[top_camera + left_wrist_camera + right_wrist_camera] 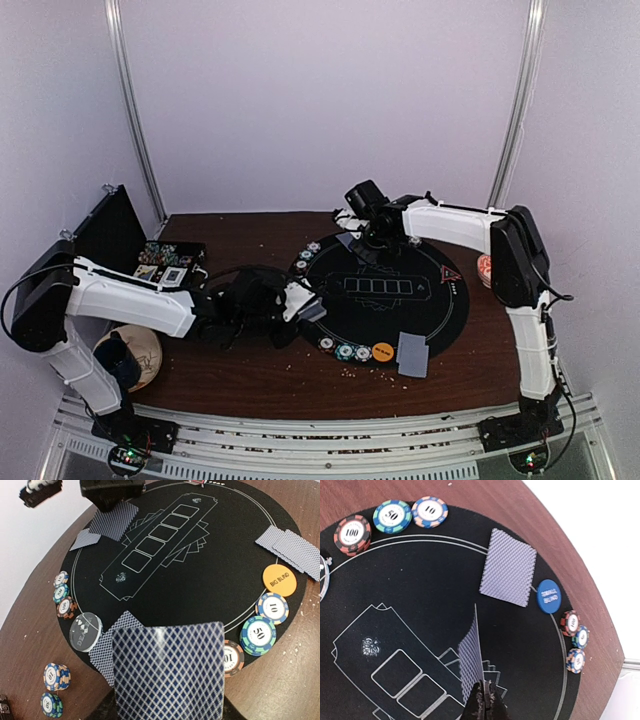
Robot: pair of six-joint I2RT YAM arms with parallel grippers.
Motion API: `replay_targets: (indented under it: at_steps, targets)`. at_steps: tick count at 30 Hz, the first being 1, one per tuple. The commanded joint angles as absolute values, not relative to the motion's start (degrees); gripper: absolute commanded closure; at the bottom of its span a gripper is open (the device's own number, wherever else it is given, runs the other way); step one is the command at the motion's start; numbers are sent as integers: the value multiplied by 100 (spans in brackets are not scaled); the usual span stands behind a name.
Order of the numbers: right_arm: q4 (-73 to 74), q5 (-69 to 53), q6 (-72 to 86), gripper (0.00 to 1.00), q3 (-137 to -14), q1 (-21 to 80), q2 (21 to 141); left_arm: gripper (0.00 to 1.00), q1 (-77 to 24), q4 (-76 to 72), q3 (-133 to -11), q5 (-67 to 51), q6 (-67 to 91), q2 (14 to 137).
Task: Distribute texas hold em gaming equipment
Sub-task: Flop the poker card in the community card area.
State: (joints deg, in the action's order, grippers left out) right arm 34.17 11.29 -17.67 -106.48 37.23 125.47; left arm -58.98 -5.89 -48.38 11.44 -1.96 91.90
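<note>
Right gripper, low over mat, pinches a card (left gripper clasps cards).

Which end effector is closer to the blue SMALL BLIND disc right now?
Right. The right end effector, shut on a card, hovers over the mat close to the blue SMALL BLIND disc. The left end effector, holding the deck, is at the mat's left edge by the dealer button.
</note>
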Motion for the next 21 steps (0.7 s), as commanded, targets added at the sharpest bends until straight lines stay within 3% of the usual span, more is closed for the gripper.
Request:
replay_targets:
  at_steps: [1, 11, 21]
  targets:
    - [3062, 1546, -1698, 100, -10617, 3874, 12795, 82, -5852, -795, -4844, 1542, -86, 8890]
    - [3074, 116, -1545, 100, -10607, 4066, 13034, 82, -5687, -822, -4696, 2027, 114, 8603]
    - [3051, -301, -1387, 100, -10779, 4140, 13391, 81, -5687, -831, -4692, 1986, 116, 8603]
